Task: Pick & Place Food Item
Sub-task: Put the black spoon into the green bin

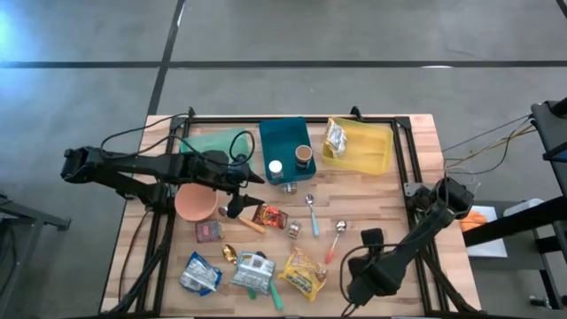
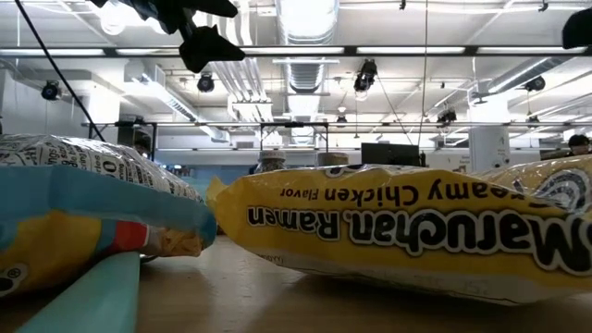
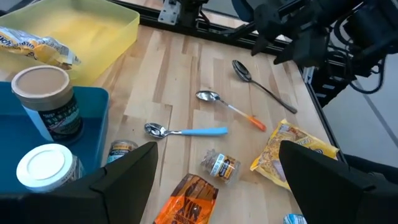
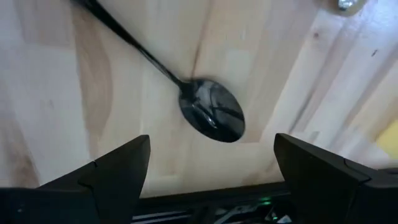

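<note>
The wooden table carries most of the food loose in the lower middle of the high view, so I judge the task barely begun; nothing is held. At the top of that view the yellow bin holds one packet, the blue bin holds a cup and a white-lidded jar, and a green bin lies partly under the left arm. The left claw hovers spread and empty left of centre, beside the pink bowl and above the orange snack packet, a likely next pick. The right claw hangs spread and empty at the lower right, over a dark spoon. The yellow ramen packet lies untouched at the bottom; it spans the middle and right of the low view, hiding much of the table behind; the small jar label is unreadable.
</note>
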You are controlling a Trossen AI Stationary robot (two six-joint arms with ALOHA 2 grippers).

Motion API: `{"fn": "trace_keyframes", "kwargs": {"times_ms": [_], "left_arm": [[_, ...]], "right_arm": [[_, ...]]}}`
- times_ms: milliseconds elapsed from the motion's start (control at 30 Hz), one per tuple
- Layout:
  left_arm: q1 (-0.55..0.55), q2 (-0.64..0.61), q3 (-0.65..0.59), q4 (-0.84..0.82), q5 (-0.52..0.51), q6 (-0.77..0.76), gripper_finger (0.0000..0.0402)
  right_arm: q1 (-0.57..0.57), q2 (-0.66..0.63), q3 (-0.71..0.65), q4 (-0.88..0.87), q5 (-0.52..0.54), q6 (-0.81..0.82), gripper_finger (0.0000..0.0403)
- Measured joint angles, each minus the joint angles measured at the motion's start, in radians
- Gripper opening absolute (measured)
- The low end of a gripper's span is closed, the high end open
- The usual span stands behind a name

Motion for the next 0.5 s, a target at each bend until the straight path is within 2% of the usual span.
{"fn": "trace_keyframes", "kwargs": {"times_ms": [500], "left_arm": [[0.000, 0.000, 0.000, -0.002, 0.000, 0.030, 0.0342]], "right_arm": [[0.026, -0.001, -0.133, 0.235, -0.007, -0.116, 0.0340]]}}
